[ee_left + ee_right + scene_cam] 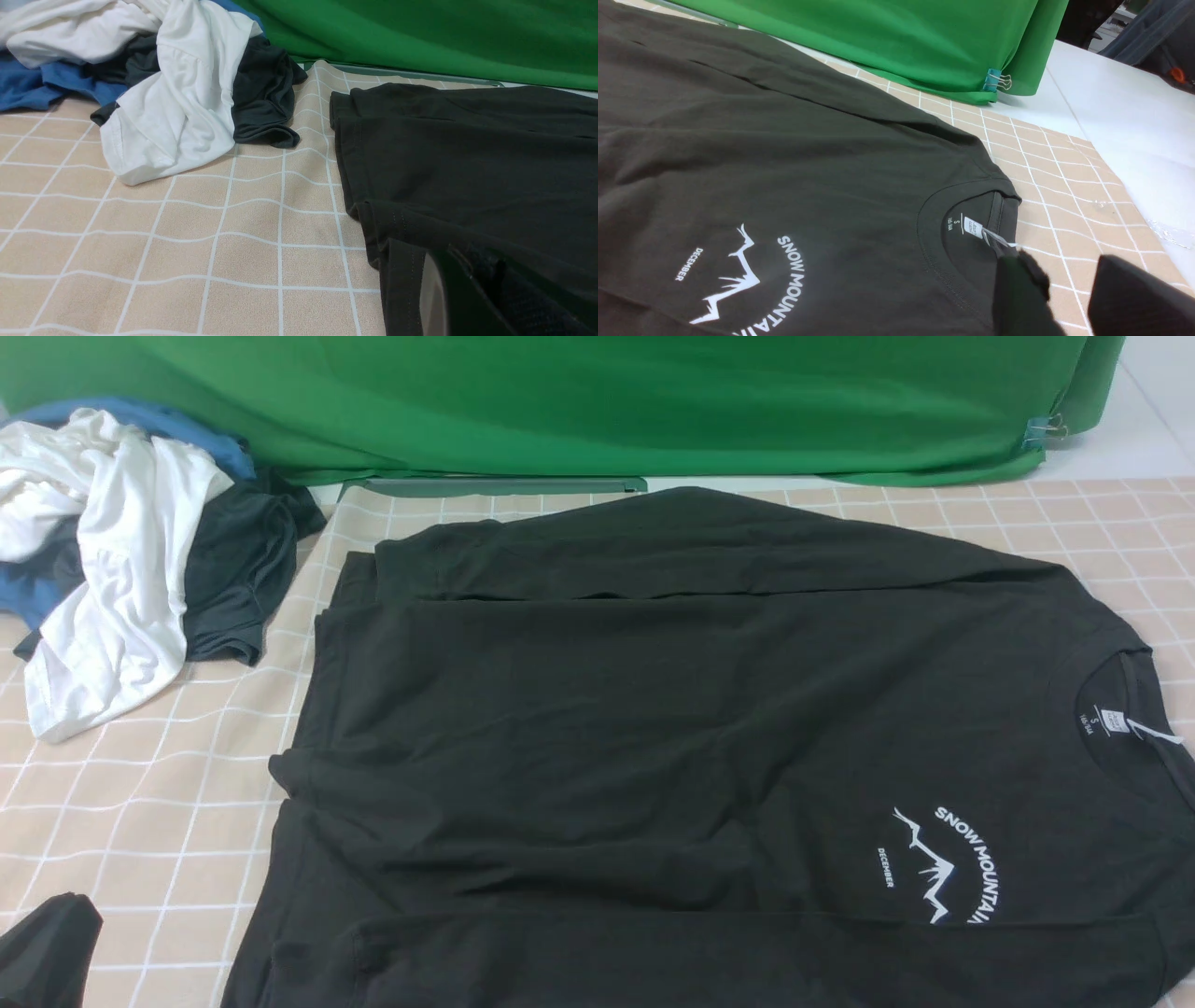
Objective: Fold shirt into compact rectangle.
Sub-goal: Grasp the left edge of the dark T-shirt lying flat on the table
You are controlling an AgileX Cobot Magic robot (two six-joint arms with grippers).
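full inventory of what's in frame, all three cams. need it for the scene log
shirt: 1, black with white SNOW MOUNTAIN print, spread across the middle of the tablecloth, collar to the right
white garment: 1, white, crumpled on top of the pile at far left
charcoal garment: 1, dark charcoal, the pile's side nearest the shirt
blue garment: count unclear, blue, under the pile
tablecloth: 1, beige with white grid, under everything
backdrop cloth: 1, green, along the far edge
binder clip: 1, teal with silver handles, on the backdrop's right corner
table top: 1, white, bare past the tablecloth's right edge
left gripper: 1, black, by the shirt's hem; state unclear
right gripper: 1, black, open, beside the collar
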